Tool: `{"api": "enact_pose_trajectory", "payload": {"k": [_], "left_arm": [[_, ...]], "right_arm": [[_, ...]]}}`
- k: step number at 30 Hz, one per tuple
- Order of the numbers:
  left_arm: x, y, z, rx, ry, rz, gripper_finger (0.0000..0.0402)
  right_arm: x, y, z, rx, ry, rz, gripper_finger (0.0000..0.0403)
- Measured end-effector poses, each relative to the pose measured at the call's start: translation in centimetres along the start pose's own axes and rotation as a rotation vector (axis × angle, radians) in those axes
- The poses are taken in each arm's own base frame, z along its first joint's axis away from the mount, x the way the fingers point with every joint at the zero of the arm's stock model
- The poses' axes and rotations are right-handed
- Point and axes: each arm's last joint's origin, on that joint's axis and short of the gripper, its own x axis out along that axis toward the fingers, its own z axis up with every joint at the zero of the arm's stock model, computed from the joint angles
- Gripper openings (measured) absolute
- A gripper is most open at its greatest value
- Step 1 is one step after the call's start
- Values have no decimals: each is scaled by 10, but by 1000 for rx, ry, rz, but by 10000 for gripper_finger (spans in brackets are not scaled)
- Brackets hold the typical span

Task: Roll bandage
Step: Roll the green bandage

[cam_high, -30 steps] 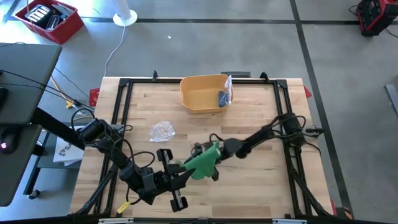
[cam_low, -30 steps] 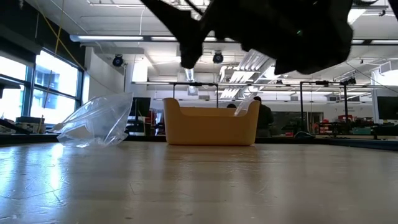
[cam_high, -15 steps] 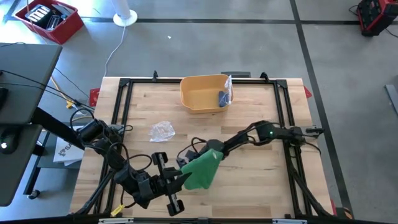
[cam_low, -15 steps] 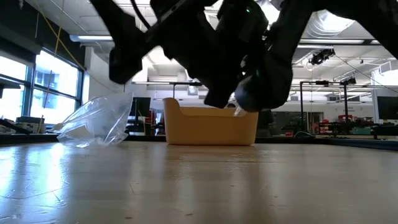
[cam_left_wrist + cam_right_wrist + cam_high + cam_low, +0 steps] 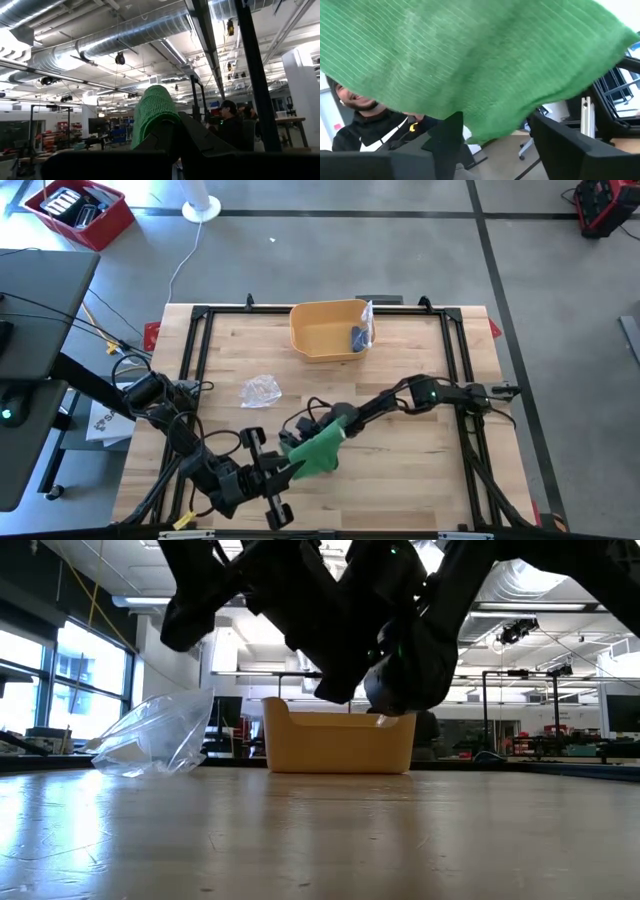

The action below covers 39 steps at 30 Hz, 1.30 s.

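Above the surface (image 5: 400,470), the left gripper (image 5: 290,467) is pinching the green bandage (image 5: 318,450) while the right gripper (image 5: 322,420) is reaching in spread.

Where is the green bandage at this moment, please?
In the high view the green bandage is near the table's front centre, between the left gripper and the right gripper, in front of the clear plastic bag.

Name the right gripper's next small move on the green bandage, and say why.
Probably close the right gripper on the green bandage. Its jaws stand open with the cloth draped just ahead of them, while the left gripper is shut on the bandage's other end, above the table.
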Motion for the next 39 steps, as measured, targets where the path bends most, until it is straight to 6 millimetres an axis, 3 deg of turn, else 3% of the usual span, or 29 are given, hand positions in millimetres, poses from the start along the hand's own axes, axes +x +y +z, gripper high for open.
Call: {"api": "enact_pose_trajectory", "payload": {"k": [4, 10, 14, 18, 22, 26, 31, 34, 39], "left_arm": [[-1, 0, 1, -1, 0, -2, 5], [-7, -3, 5, 27, 16, -6, 5], [-15, -1, 14, 71, 11, 5, 5], [-21, 5, 31, 131, 47, 15, 5], [-27, 13, 46, 221, 126, 31, 5], [-34, 22, 60, 310, 242, 38, 5], [-47, 34, 87, 292, 220, -8, 5], [-49, 42, 99, 297, 209, -21, 5], [-44, 44, 101, 359, 210, -33, 5]], "right_arm": [[1, -1, 1, -10, -22, -19, 159], [0, -1, 2, -75, -9, -10, 19], [-7, -2, -9, -62, 25, -60, 9], [-30, -7, -34, 9, 69, -241, 4], [-55, 1, -56, 40, 66, -375, 2], [-74, 19, -69, 60, 47, -431, 1], [-85, 48, -71, 99, 83, -471, 1], [-84, 78, -75, 205, 154, -393, 0], [-85, 134, -87, 385, 259, -304, 0]]}}
